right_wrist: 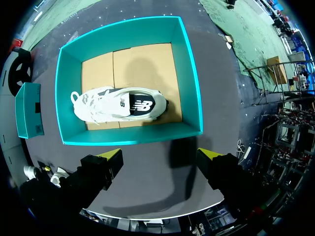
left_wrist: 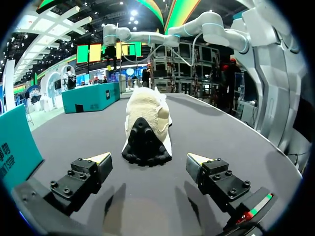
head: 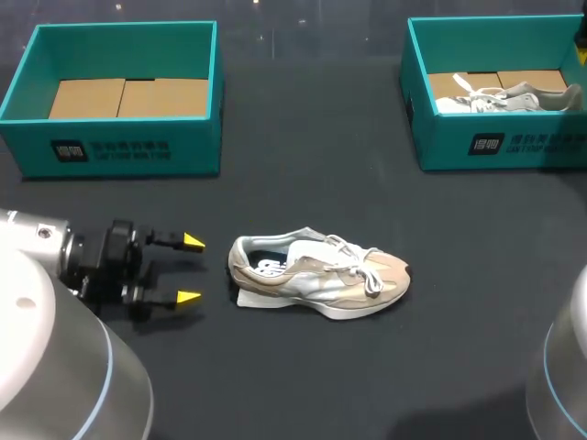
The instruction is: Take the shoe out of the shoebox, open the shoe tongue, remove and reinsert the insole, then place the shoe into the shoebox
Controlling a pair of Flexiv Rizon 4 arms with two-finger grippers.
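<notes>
A beige and white shoe (head: 321,275) lies on its sole on the dark table, heel toward my left arm and toe to the right. A flat white piece (head: 249,297) sticks out from under its heel. My left gripper (head: 191,269) stands open just left of the heel, apart from it. In the left wrist view the black heel (left_wrist: 145,143) is straight ahead of the open left gripper (left_wrist: 148,160). A second white shoe (right_wrist: 118,104) lies inside the teal shoebox (right_wrist: 192,78) at the back right. My right gripper (right_wrist: 158,156) hangs open above that box's near wall.
Another teal shoebox (head: 119,151) with a bare cardboard floor stands at the back left. The back-right box (head: 495,147) holds the second shoe (head: 504,97). Dark tabletop (head: 312,183) lies between the boxes and the shoe.
</notes>
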